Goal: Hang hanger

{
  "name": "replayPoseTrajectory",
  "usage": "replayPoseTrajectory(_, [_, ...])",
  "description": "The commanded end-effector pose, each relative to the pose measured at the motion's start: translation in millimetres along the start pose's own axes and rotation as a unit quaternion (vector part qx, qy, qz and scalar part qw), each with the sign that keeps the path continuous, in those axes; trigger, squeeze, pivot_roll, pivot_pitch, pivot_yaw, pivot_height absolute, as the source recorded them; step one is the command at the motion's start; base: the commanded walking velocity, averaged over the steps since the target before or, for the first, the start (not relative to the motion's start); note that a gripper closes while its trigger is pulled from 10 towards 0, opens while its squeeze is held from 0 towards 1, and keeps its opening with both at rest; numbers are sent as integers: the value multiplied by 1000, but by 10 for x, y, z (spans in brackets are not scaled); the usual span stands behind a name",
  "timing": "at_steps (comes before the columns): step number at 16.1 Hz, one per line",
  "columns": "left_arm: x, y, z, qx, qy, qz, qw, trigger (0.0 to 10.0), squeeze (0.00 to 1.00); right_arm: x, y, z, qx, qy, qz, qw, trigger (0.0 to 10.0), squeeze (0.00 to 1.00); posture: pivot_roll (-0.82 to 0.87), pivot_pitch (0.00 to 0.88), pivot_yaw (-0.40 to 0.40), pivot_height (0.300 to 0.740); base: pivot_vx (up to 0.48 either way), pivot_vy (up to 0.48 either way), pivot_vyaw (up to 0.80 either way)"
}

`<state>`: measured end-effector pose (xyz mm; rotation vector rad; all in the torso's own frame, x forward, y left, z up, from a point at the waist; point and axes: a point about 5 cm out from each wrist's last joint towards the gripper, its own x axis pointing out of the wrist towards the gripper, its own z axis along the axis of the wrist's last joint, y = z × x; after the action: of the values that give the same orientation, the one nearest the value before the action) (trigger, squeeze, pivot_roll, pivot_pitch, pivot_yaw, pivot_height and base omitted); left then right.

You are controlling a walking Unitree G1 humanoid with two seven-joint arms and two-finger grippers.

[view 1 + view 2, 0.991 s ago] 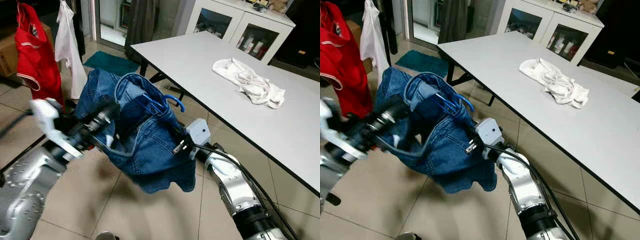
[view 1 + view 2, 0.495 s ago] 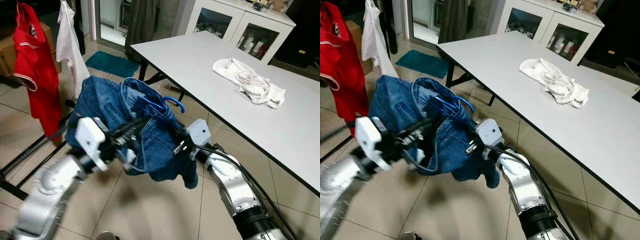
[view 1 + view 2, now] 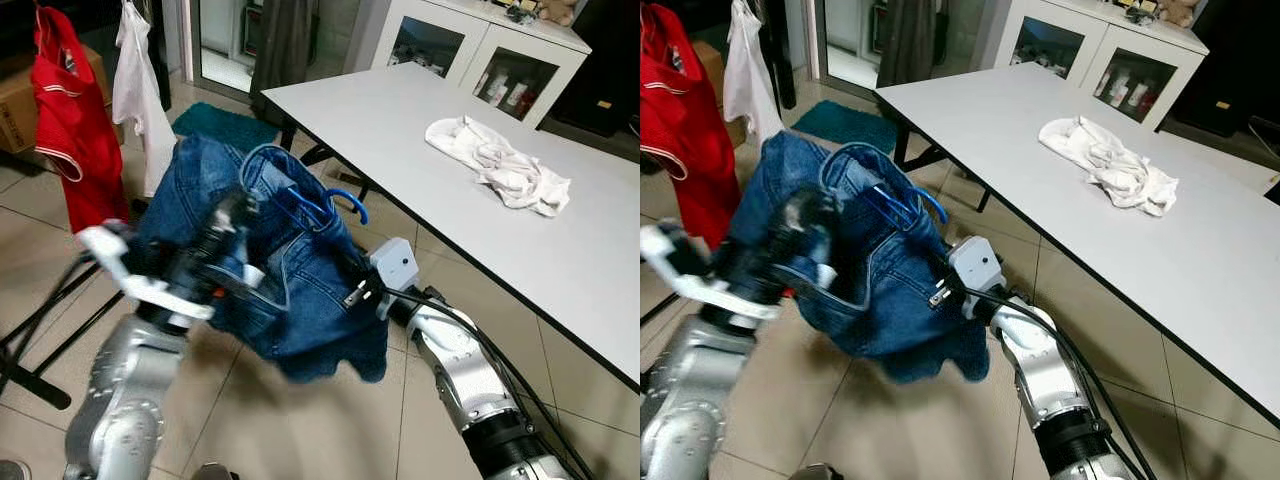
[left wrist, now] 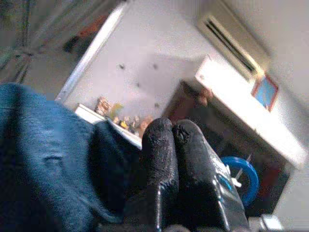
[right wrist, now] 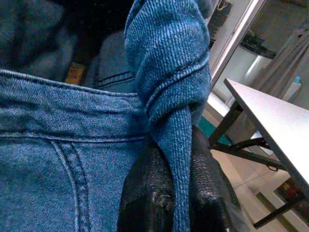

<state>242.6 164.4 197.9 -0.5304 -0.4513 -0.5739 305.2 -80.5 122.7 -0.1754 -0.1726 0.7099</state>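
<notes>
Denim fold pinched in right pincer

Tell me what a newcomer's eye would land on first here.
The blue jeans on a blue hanger, held up in mid-air over the tiled floor between both arms. The right gripper is shut on a fold of the denim; the left gripper sits against the cloth. Behind on the left hangs a red shirt; a crumpled white cloth lies on the white table.

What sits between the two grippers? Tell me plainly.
In the left eye view, the blue jeans on a blue hanger span from the left gripper to the right gripper, whose jaws pinch a denim fold.
</notes>
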Motion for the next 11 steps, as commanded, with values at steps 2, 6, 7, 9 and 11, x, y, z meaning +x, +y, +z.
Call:
replayPoseTrajectory(2, [-42,33,21,-25,-19,28,999,10000,1000,-3,-69,27,-3,-9,-13,1000,0,0,231,66,-169,740,0,0,0])
replayPoseTrajectory(6, [-308,440,267,-58,-83,146,984,10000,1000,-26,-302,-72,-34,34,-83,995,0,0,236,68,-167,740,0,0,0])
replayPoseTrajectory(7, [-360,504,297,-48,-81,163,982,10000,1000,-48,-419,-113,-41,55,-118,991,0,0,237,66,-167,740,0,0,0])
replayPoseTrajectory(9, [-418,557,312,-33,-74,176,981,10000,1000,-93,-578,-155,-36,76,-166,983,0,0,237,66,-169,740,0,0,0])
replayPoseTrajectory(11, [-458,579,312,-21,-64,183,981,10000,1000,-174,-779,-202,-39,105,-225,968,0,0,234,70,-171,740,0,0,0])
